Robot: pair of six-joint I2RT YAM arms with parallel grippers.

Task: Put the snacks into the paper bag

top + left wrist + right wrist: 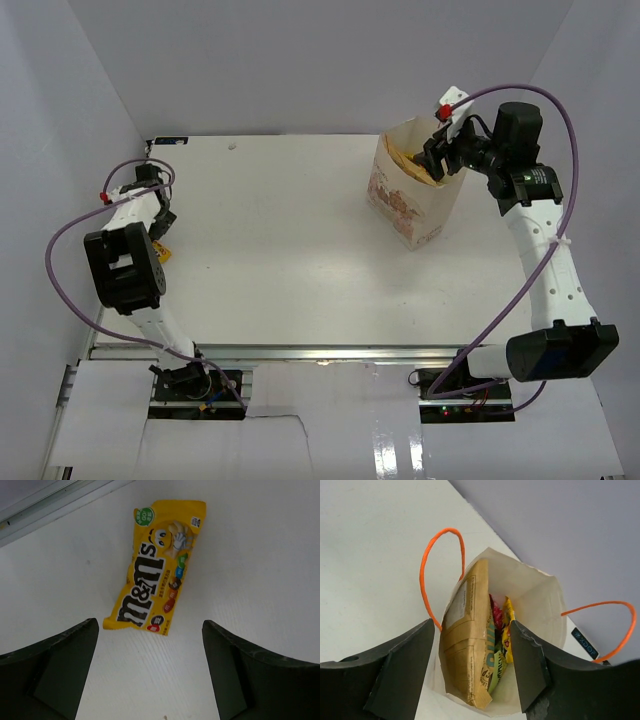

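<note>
Yellow sweet packet (157, 570) lies flat on the worktop (280, 250) at its left edge, well apart from the paper bag (415, 200), which stands upright at the far right.

Step in hand, as judged: one drop into the bag is complete and the pick-up of the last loose packet is about to begin. The bag holds the tan chip bag (467, 645) on edge, with small packets (506, 625) of red, yellow and green tucked beside it.

Left tool (149, 630): fully spread, hovering directly above the lower end of the yellow packet, touching nothing.

Right tool (471, 625): jaws parted over the bag mouth, nothing between them; contact with the bag rim cannot be told.

Next move calls for the left tool to descend squarely, close across the packet's narrow width, and carry it right to mid-table and let go, for the right tool to take it to the bag. The right arm should clear the opening first.
</note>
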